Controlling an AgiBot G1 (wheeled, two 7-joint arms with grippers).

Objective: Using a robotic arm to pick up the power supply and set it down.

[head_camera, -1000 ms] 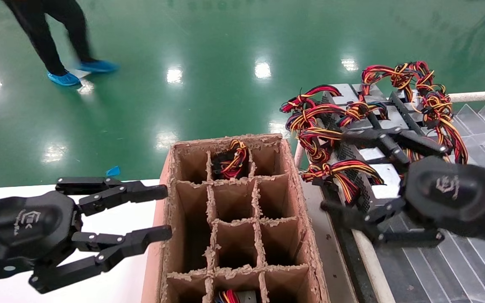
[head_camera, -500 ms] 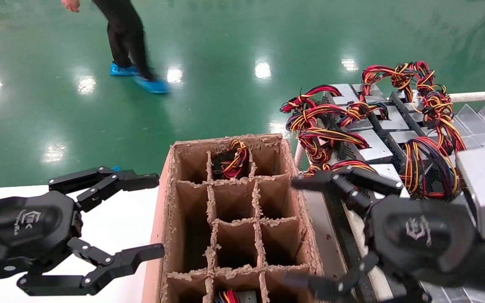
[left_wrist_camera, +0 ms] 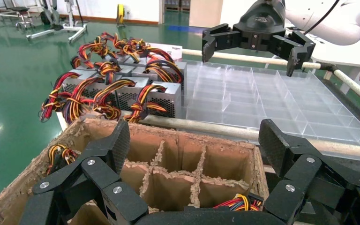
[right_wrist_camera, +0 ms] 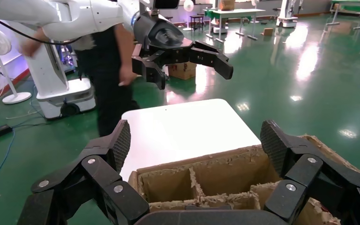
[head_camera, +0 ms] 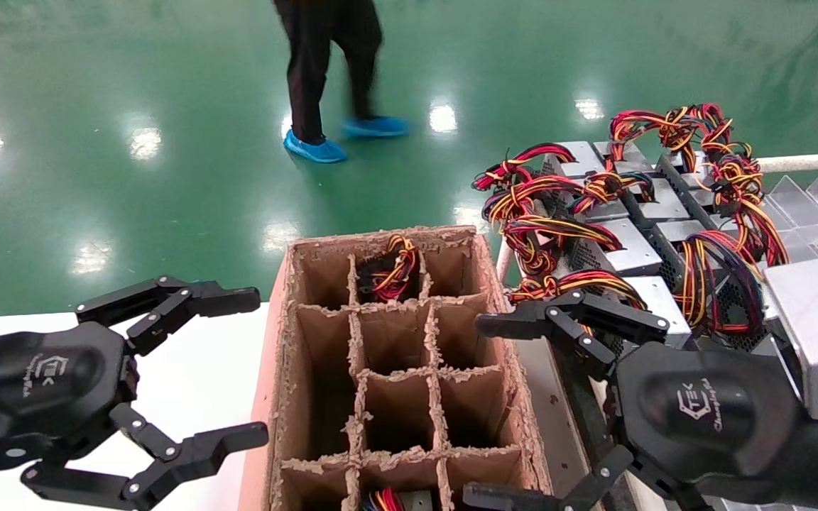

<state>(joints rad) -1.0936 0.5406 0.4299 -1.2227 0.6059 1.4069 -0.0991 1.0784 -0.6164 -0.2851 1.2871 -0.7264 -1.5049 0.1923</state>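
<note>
Your right hand [head_camera: 498, 408] hangs wide open and empty at the right edge of the cardboard divider box [head_camera: 277, 369], its upper finger over the box's right wall and its lower finger near the box's front right corner. From the right wrist view you look across the box's cells toward the white desk [right_wrist_camera: 187, 129] beyond it. The power supplies [head_camera: 633, 245] sit in a cluster just to the right of the box, behind that hand, silver-grey cases packed side by side with red, yellow, black and orange wire bundles [head_camera: 707, 138] looping over them; none is held. A clear plastic divider tray [left_wrist_camera: 281, 101] lies right beside the cluster on its far side from the box. Two box cells already hold wires: one at the far end [head_camera: 391, 270] and one at the near edge [head_camera: 388, 500]. Your left hand [head_camera: 249, 369] hovers over the white desk on the box's left side, fingers spread wide with nothing between them. A person in black trousers and blue shoe covers [head_camera: 331, 71] stands on the green floor beyond the box.
</note>
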